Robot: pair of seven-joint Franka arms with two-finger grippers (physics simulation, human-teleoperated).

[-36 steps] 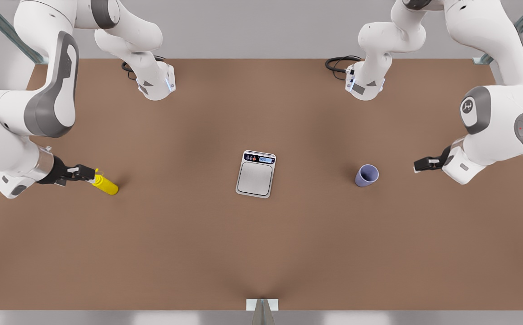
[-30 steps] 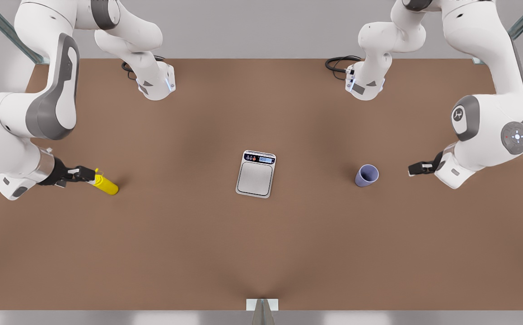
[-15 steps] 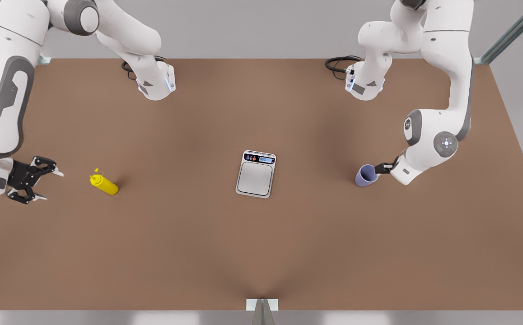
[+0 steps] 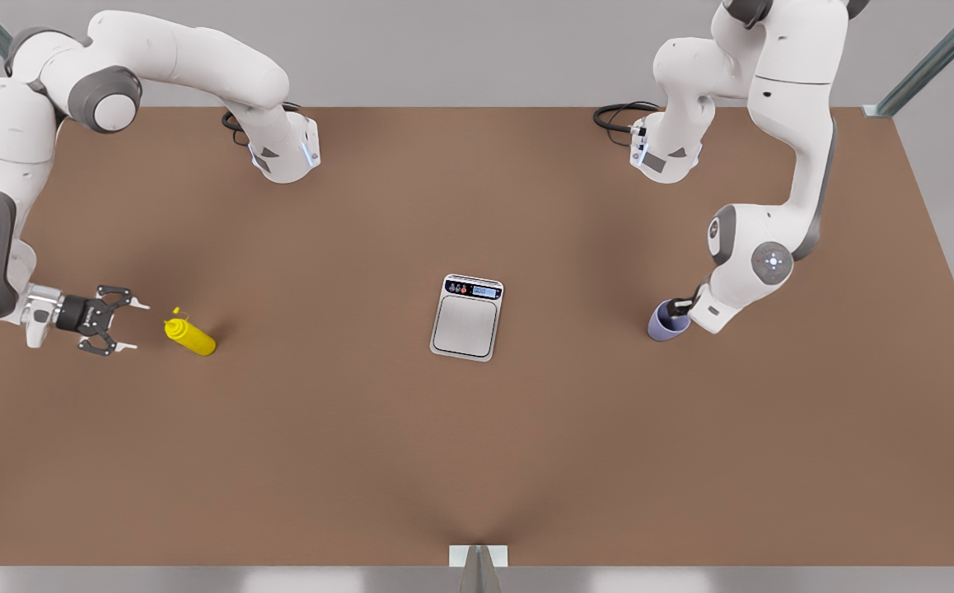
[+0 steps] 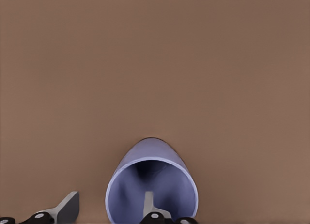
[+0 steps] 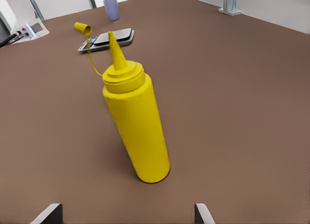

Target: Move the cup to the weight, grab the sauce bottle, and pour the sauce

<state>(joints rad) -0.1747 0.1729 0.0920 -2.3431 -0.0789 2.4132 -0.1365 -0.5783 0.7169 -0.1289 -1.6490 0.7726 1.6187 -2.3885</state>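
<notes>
My two arms are glossy white with grey joint caps; one cap glows blue. Black cables coil at both bases. Black linkage grippers end in pale tips.

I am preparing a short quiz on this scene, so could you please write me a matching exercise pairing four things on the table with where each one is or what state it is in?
Things:
1. cup
2. weight
3. sauce bottle
4. right gripper

Places or states:
A. open, just short of the yellow bottle, toward the front view's left
B. standing free, its cap off and hanging by a tether
C. has one finger of the left gripper inside its rim
D. flat at mid-table with nothing on its plate

Pairs: 1-C, 2-D, 3-B, 4-A
</notes>
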